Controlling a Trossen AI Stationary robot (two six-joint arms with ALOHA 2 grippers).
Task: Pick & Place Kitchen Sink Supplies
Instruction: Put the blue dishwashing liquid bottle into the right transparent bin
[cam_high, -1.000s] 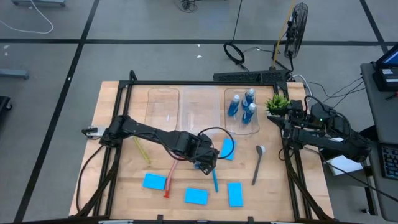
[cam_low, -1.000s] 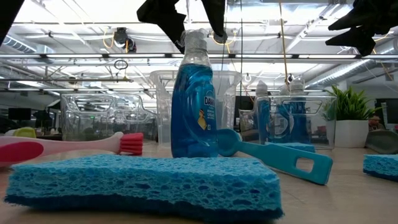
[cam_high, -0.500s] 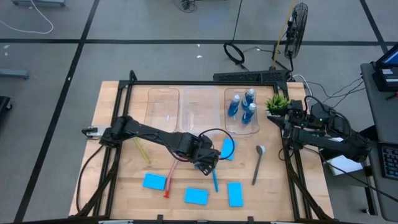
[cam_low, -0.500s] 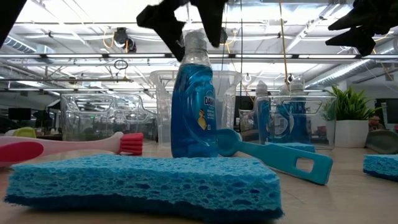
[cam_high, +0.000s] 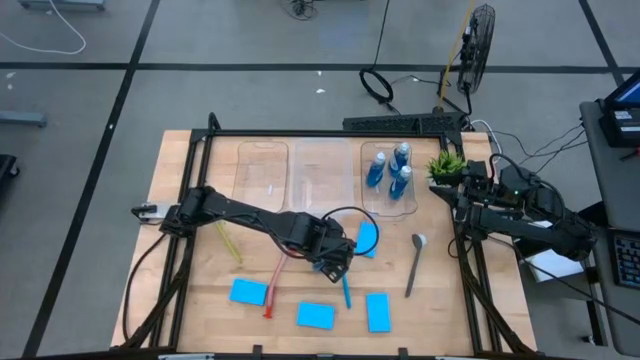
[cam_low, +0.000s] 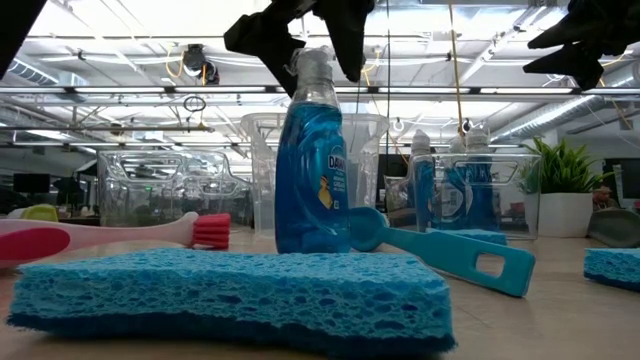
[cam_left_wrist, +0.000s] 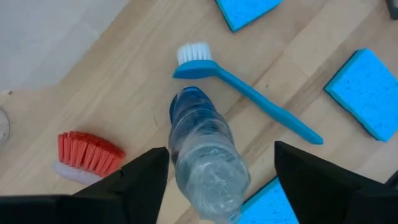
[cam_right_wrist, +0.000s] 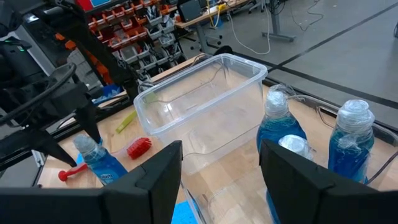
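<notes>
4 bottles (cam_high: 386, 170), 4 sponges (cam_high: 315, 315), 4 brushes (cam_high: 415, 265) — left tool (cam_left_wrist: 214, 180) open, astride bottle cap.

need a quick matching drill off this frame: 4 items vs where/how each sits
Items:
1. lone bottle
2. red brush
3. grey brush
4. potted plant

Places:
A. lying in front of the rightmost bin
B. table's back right corner
C. upright between the open fingers of the left end effector
D. lying beside the leftmost sponge

Pairs: 1-C, 2-D, 3-A, 4-B
</notes>
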